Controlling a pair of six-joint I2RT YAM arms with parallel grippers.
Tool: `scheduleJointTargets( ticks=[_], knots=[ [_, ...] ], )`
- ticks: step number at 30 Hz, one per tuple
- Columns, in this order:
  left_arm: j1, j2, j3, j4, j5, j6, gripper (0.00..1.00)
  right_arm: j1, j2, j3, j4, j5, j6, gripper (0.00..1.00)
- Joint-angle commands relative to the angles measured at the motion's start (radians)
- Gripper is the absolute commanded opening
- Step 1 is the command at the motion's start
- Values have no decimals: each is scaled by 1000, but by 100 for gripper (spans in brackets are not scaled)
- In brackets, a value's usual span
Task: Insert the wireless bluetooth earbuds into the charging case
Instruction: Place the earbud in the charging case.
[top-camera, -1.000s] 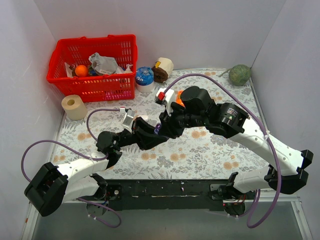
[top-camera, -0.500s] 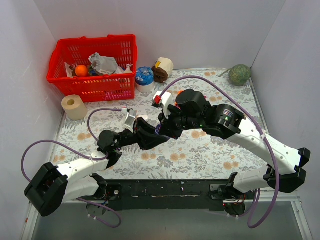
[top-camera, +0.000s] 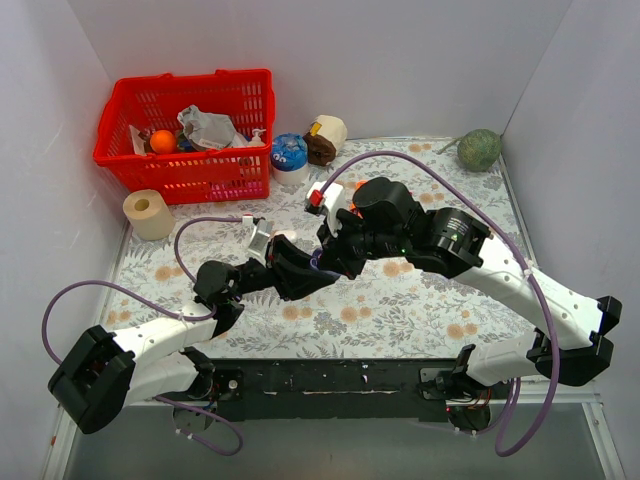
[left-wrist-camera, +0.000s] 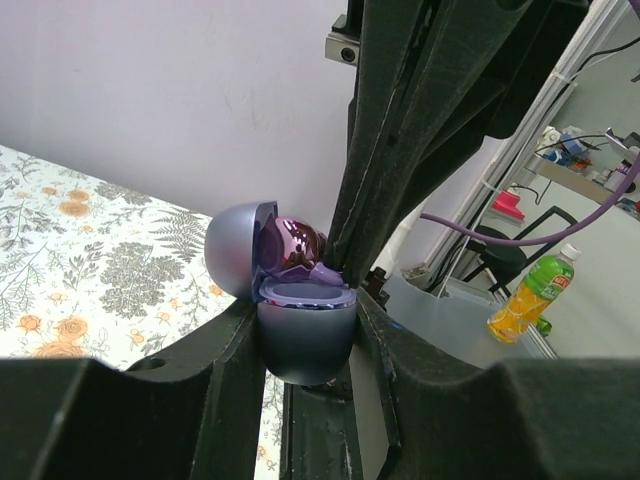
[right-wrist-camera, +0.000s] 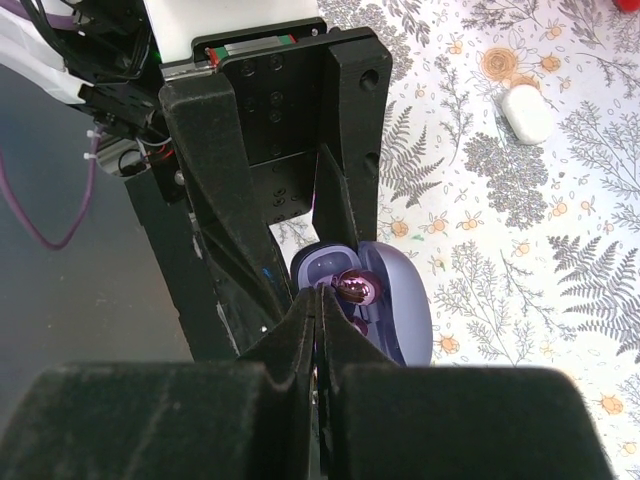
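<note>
The left gripper clamps the open purple case. The right gripper, pinched narrow, holds nothing, its tips at a purple earbud in the case, seemingly not yet seated. A white case lies on the table just left of the middle, untouched. I see no white earbuds.
</note>
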Motion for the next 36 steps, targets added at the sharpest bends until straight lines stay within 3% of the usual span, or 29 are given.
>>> scheduleJointTargets(
  ticks=[1, 19, 26, 27, 28, 31, 36],
  knots=[
    [-9, -40, 9, 100, 5, 6, 0, -23, -14, 18, 13, -72, 26, 1],
    [-9, -43, -20, 118, 11, 68, 0, -241, -77, -46, 168, -414, 173, 1],
    [-9, -37, -8, 92, 0, 69, 0, -244, -72, -25, 145, -398, 155, 1],
    [-9, -37, -5, 75, -5, 68, 0, -244, -75, -20, 139, -389, 149, 4],
    [-9, -39, -2, 65, -8, 66, 0, -244, -78, -10, 132, -361, 141, 15],
    [-10, -39, 9, 40, -27, 62, 0, -220, -83, 32, 81, -263, 96, 33],
    [-9, -37, 32, -31, -69, 62, 0, -100, -81, 56, 12, -50, 37, 43]
  ],
)
